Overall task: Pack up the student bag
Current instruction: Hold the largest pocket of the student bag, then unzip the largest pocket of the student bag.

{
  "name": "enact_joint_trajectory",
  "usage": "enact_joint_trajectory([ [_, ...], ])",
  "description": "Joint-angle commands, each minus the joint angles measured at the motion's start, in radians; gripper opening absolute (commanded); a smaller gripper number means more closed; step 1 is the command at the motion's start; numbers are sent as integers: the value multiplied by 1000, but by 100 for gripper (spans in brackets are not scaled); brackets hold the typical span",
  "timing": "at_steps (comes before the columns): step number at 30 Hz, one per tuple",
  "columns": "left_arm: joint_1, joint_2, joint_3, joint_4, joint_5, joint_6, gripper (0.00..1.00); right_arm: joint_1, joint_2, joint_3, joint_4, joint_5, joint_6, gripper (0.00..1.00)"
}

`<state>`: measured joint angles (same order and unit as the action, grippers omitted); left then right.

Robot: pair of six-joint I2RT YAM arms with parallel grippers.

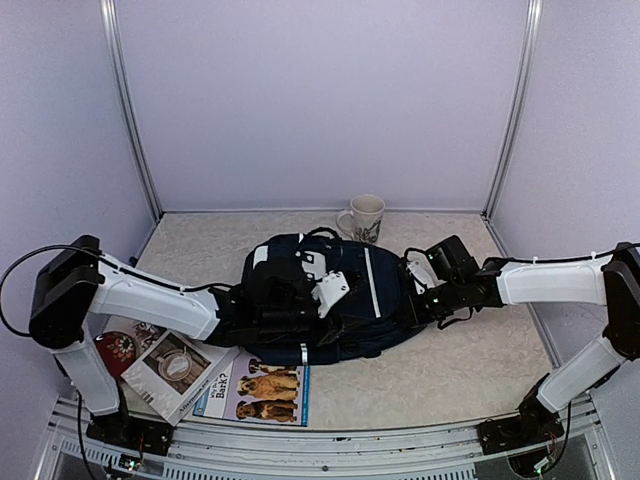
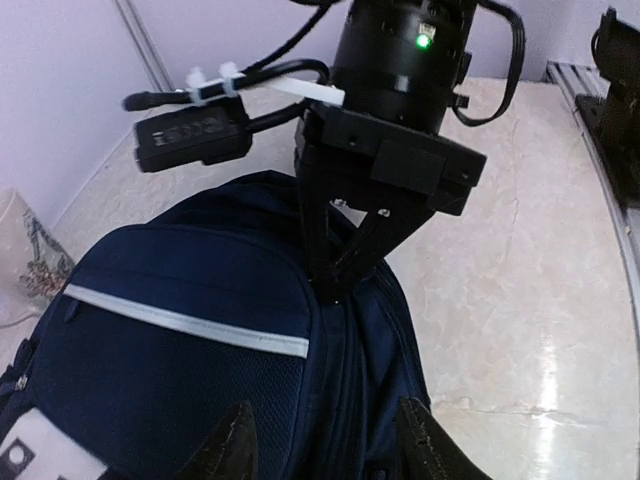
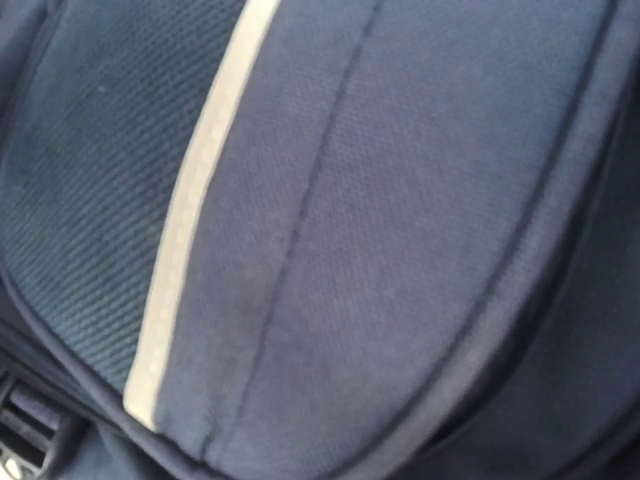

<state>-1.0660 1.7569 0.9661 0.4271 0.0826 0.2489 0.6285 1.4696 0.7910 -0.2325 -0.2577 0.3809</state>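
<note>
1. Student bag (image 1: 345,325) lies flat mid-table (image 1: 450,370), front pocket up, between both arms. Mug (image 1: 366,216) sits just behind it, magazines (image 1: 255,385) near its front-left corner.
2. L gripper (image 2: 327,405): fingers apart, straddling the bag's ridge beside the pocket. Nothing visibly clamped.
3. R gripper (image 2: 335,285): clenched, tips down on that same ridge further along. Fabric or zip pull in the pinch, can't tell. Zip open or not, can't tell either.
4. Handling, my read: soft floppy fabric. It'll sag and bunch, and the mouth won't hold itself open. Bulky, so expect it to drag on the table, not lift clean.
5. Where you grab: go for the seam/zip edge or a trim fold, since thick doubled fabric gives bite. Skip the flat panels; pads prob slide off. Pin w/ one arm, pull w/ the other.
</note>
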Motion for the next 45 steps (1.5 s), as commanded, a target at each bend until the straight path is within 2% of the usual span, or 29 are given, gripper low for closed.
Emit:
enact_joint_trajectory([
  [1,10,158,194,-152,62,182,45,-1,-2,5,73,-85,-3,0],
  [4,7,252,312,-290,87,228,49,-1,-4,2,81,-88,2,0],
  [7,7,271,310,-281,127,248,56,-1,-8,-5,91,-77,5,0],
  [10,5,298,321,-254,63,245,56,-1,-5,-2,96,-86,7,0],
  [12,2,328,344,-259,-20,246,48,-1,-2,4,94,-93,5,0],
  [15,1,364,379,-294,-80,268,21,-2,-8,9,81,-92,1,0],
  [16,1,374,386,-302,-91,271,18,-3,-14,11,78,-95,-1,0],
  [22,0,376,364,-284,-154,288,17,-12,-59,16,51,-90,6,0],
  [24,0,358,340,-253,-174,292,0,-21,-68,17,40,-95,12,0],
  [26,1,340,321,-237,-185,294,0,-30,-73,24,10,-73,9,0],
  [35,4,165,170,-287,-48,312,0,-73,8,159,-248,316,-97,0],
  [40,6,80,113,-317,51,326,0,-79,57,220,-242,403,-161,0],
  [45,-14,46,77,-267,176,327,0,-115,138,268,-154,468,-228,0],
])
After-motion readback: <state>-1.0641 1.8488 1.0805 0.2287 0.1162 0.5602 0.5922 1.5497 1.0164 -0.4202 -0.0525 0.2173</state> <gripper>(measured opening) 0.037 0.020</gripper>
